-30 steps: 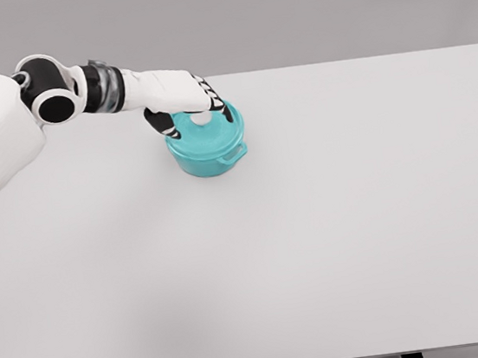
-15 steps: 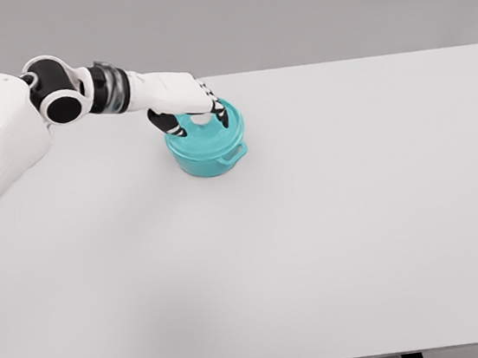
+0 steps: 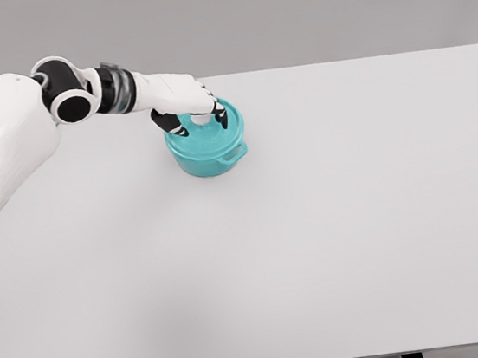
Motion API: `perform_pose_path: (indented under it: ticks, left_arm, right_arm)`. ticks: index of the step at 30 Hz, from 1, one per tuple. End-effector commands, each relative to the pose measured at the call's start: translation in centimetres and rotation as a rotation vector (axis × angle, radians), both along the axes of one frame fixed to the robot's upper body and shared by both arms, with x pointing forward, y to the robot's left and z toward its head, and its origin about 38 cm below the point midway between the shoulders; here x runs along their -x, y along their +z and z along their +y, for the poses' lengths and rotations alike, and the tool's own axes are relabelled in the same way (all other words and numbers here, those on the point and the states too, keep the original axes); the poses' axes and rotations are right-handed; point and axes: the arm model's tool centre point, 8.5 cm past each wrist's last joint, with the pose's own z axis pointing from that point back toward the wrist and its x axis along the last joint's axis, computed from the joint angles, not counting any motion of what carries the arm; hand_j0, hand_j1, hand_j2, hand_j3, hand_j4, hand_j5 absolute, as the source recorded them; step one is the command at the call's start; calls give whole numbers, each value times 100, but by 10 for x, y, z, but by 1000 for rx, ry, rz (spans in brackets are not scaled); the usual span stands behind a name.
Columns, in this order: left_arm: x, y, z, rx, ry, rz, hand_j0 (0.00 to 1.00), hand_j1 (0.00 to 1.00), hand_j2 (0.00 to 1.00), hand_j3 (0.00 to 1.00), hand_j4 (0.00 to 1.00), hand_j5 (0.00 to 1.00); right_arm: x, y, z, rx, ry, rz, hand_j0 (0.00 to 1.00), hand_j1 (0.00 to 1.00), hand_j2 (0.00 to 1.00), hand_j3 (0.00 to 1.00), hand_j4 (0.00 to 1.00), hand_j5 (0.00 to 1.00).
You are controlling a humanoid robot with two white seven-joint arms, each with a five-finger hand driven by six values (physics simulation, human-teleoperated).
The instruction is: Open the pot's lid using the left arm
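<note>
Curling its fingers (image 3: pixel 223 116), seemingly around the knob, the left hand (image 3: pixel 186 102) tops the unmarked teal pot (image 3: pixel 209 148).

The left arm (image 3: pixel 8 146) is a smooth white shell with black round joint housings, a grey ribbed band at the wrist, and a white left hand (image 3: pixel 188 105) with black-segmented fingers (image 3: pixel 222 116).
</note>
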Motion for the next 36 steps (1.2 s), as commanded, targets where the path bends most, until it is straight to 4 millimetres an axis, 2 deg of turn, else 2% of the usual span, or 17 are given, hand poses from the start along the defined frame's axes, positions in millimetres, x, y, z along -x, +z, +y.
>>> perform_pose_path:
  ticks: [1,6,8,17,21,25,28,30,32,36]
  left_arm:
    - [-1,-1,-1,1,7,1,73,73,73,73,73,73]
    - [-2,0,-1,3,7,-1,73,73,73,73,73,73]
    - [-2,0,0,2,9,-1,64,64,64,64,64,64]
    - [-2,2,2,4,4,-4,37,37,37,37,37,37]
    - [-4,13,7,5,10,-25,35,35,35,35,35,35]
    - [-8,29,45,-22,64,-59,35,35,35,35,35,35]
    - [-2,41,100,-74,126,-93,35,35,35,35,35,35]
    - [0,43,125,-100,167,-96,35,35,35,35,35,35]
    - [2,39,139,-115,188,-88,35,35,35,35,35,35]
    - [6,20,144,-149,194,-66,37,37,37,37,37,37]
  right_arm:
    - [0,0,0,0,0,0,100,100,100,100,100,100]
    - [0,0,0,0,0,0,100,100,100,100,100,100]
    - [0,0,0,0,1,0,100,100,100,100,100,100]
    - [0,0,0,0,0,0,100,100,100,100,100,100]
    - [0,0,0,0,1,0,100,100,100,100,100,100]
    - [0,0,0,0,1,0,100,100,100,100,100,100]
    - [0,0,0,0,0,0,100,100,100,100,100,100]
    - [0,0,0,0,1,0,100,100,100,100,100,100]
    - [0,0,0,0,0,0,100,100,100,100,100,100]
    - [0,0,0,0,1,0,100,100,100,100,100,100]
